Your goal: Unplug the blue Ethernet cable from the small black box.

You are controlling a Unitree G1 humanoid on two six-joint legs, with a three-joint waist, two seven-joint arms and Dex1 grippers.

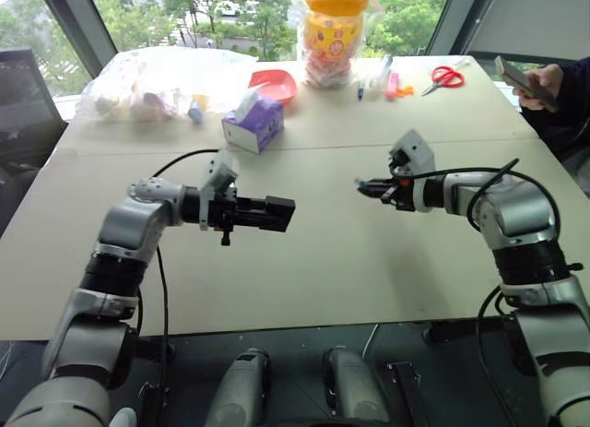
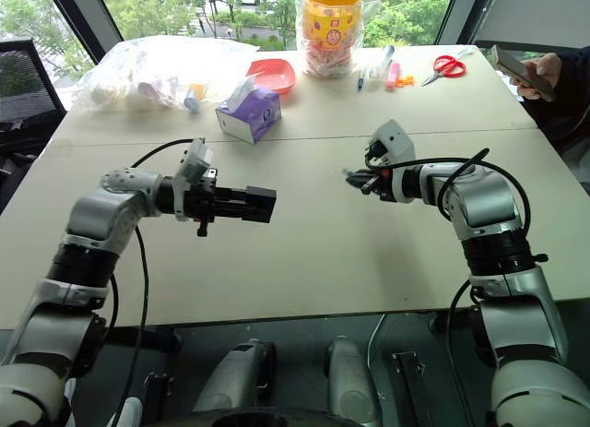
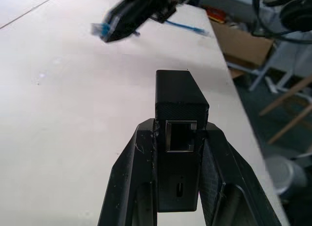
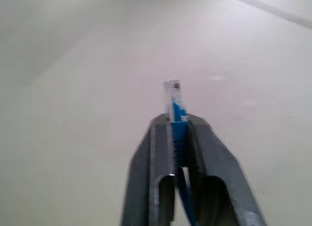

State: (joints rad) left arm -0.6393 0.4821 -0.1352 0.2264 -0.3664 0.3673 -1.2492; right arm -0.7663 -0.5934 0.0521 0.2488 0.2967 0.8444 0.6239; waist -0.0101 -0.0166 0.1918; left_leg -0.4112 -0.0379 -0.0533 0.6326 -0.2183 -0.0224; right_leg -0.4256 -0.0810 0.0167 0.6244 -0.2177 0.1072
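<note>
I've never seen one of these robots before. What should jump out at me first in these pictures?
Two arms held apart above the pale table: the left claw clamps the small black box, its port empty. The right claw pinches the blue Ethernet cable just behind its clear plug, already pulled free. Behind them, a purple tissue box and red scissors lie at the table's far side.

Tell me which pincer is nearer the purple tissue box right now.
Left. The left pincer, shut on the small black box, hangs just in front of the purple tissue box. The right pincer, shut on the blue Ethernet cable, is farther off to its right.
</note>
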